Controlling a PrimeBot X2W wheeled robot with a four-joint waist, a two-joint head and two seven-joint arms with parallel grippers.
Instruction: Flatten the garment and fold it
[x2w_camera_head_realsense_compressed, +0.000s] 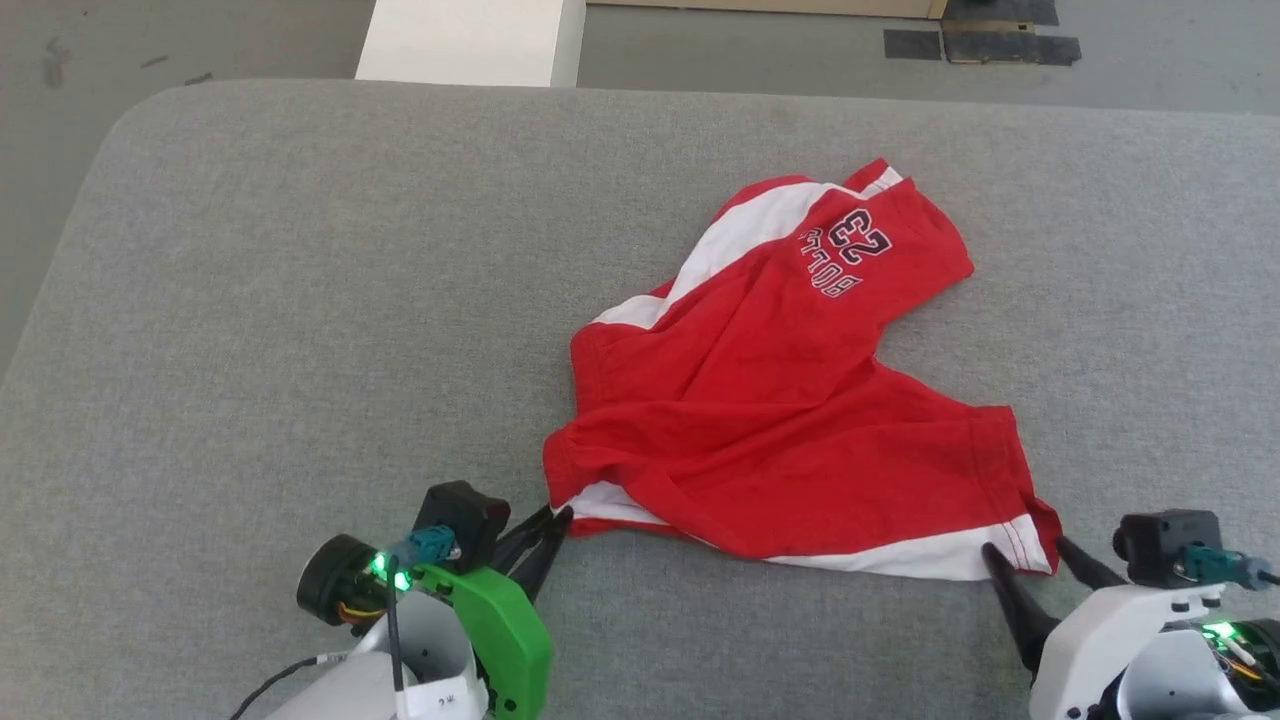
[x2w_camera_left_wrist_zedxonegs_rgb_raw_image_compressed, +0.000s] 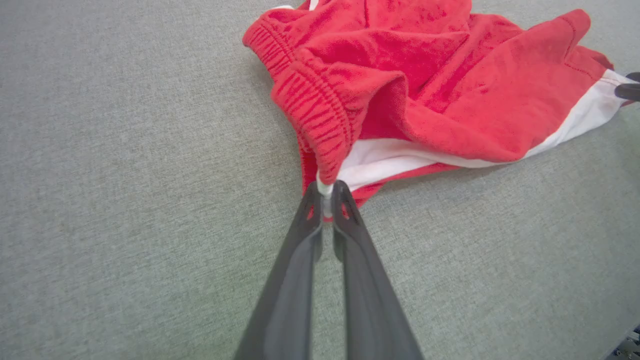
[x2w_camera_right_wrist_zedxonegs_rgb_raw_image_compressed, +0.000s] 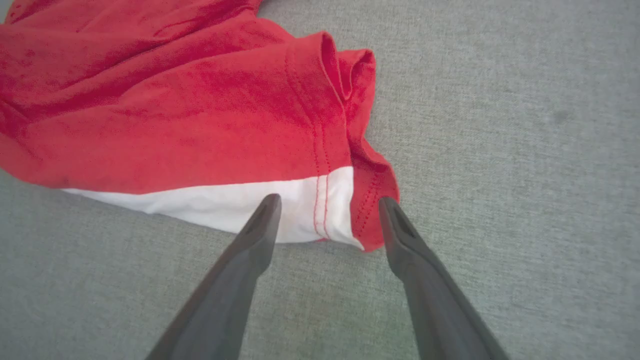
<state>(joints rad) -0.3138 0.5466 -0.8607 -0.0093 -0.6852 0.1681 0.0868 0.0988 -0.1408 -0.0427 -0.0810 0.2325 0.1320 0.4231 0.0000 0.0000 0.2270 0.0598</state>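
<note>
The garment (x2w_camera_head_realsense_compressed: 760, 420) is lying crumpled right of centre on the grey worktop (x2w_camera_head_realsense_compressed: 250, 300), its folds hiding the underside. The left end effector (x2w_camera_head_realsense_compressed: 558, 515) is pinching the near-left waistband corner. The right end effector (x2w_camera_head_realsense_compressed: 1025, 546) is gaping wide, straddling the near-right hem corner; whether it is touching the cloth is hard to tell.

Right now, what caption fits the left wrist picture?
Left gripper pinches the red shorts at the waistband edge on a grey fabric surface.
</note>
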